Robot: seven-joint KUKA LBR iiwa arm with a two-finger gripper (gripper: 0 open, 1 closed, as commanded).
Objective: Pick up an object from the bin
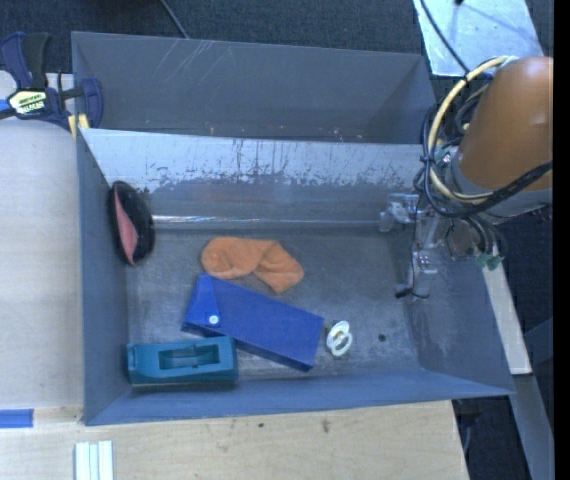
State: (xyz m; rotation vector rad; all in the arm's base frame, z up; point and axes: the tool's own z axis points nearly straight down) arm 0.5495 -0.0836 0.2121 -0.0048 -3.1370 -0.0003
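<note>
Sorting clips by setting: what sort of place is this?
Likely a robotics lab's bin-picking test station: a cabled robot arm with its pincer hangs in a grey metal bin of unrelated loose things, like an orange cloth and a teal block.

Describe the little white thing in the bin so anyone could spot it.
In the grey bin, find the flat blue slab on the floor. At its right end lies a small white ring. It is the only white thing there, and the smallest.
</note>
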